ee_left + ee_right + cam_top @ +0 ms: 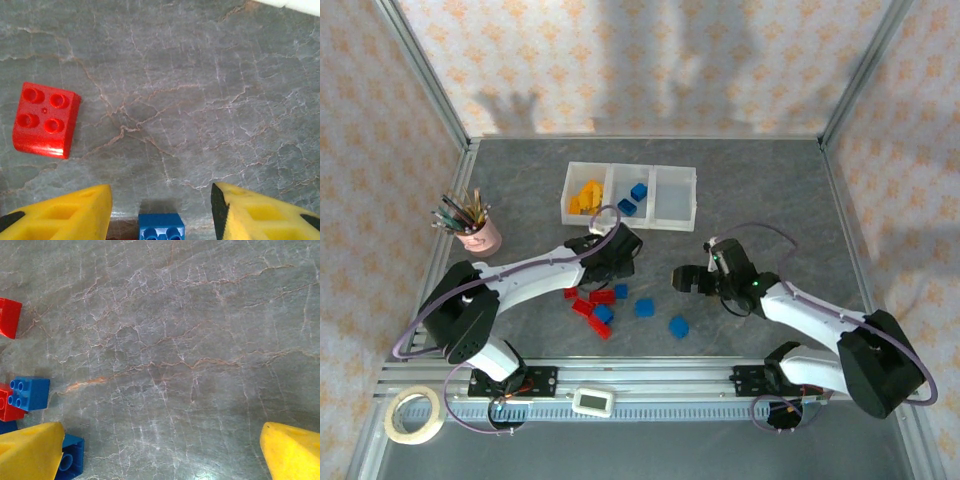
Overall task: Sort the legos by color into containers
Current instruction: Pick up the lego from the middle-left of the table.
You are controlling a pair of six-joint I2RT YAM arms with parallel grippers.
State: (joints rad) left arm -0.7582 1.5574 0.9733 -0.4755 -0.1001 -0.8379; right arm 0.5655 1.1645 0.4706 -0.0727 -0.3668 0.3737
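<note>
- The left gripper (160, 192) is held over the table (200, 100), just in front of the tray (675, 195). Its yellow fingers (65, 212) are apart and nothing is clamped. A blue brick (161, 226) lies between them, untouched.
- The right gripper (162, 440) is spread wide, and nothing is held in it.
- Yellow legos (585, 195) are seen in the left bin and blue legos (632, 197) in the middle bin. Loose legos (645, 308), red and blue, are scattered on the table between the arms.
- The blue brick could be missed or pushed away, because it sits far back between the fingers.
- Two bricks could be grabbed at once, because some reds and blues lie touching.
- A brick could be dropped on the way, because the plastic is smooth and shiny.
- The thin, light tray could be bumped and slid.
- The bricks are blocks with round studs. The table is grey and veined like stone. The tray is milky white.
</note>
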